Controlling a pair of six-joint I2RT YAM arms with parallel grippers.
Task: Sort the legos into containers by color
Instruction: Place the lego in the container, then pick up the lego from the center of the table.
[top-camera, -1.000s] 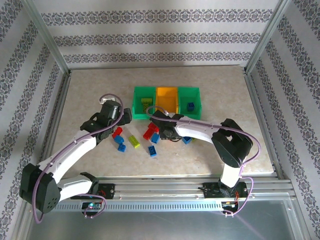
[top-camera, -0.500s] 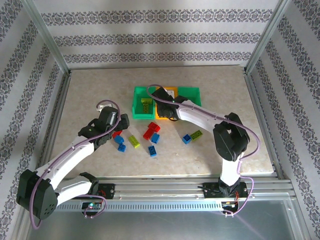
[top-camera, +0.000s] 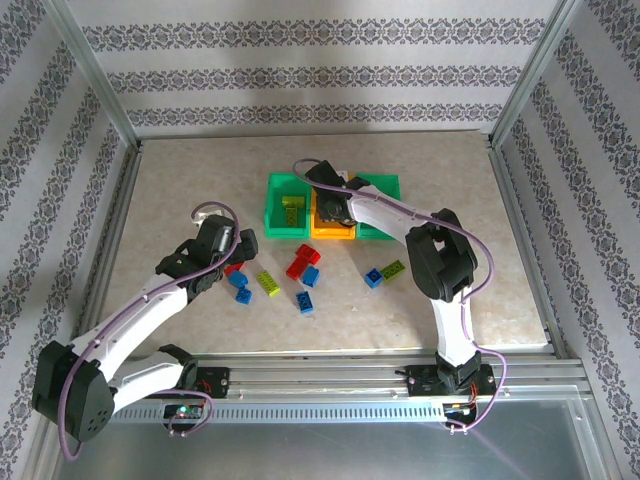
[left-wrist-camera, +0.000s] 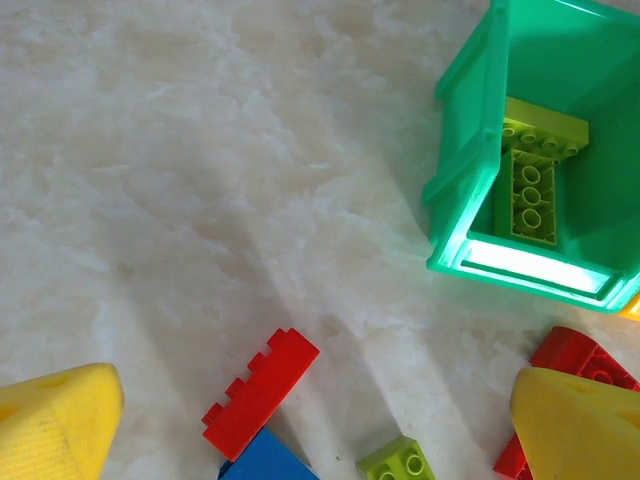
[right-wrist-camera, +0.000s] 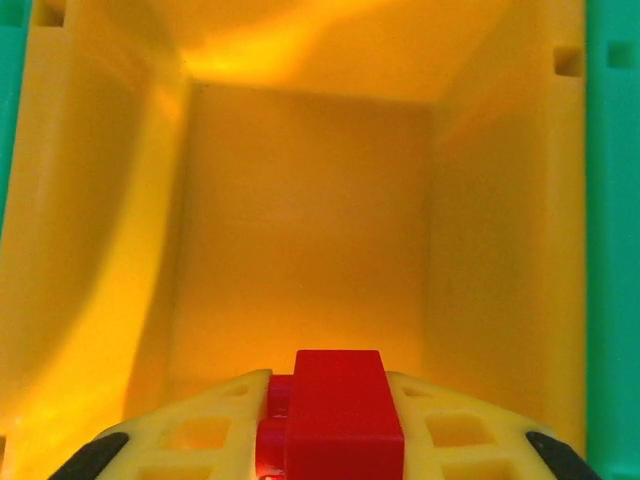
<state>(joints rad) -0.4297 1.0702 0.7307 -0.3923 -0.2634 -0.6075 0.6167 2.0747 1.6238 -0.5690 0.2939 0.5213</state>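
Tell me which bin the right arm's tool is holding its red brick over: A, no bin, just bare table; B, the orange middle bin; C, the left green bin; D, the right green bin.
B: the right wrist view shows the right tool pinching the red brick with the inside of the orange bin straight ahead of it.

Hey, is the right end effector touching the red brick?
Touching: right wrist view shows the red brick clamped between the fingers of the right end effector.
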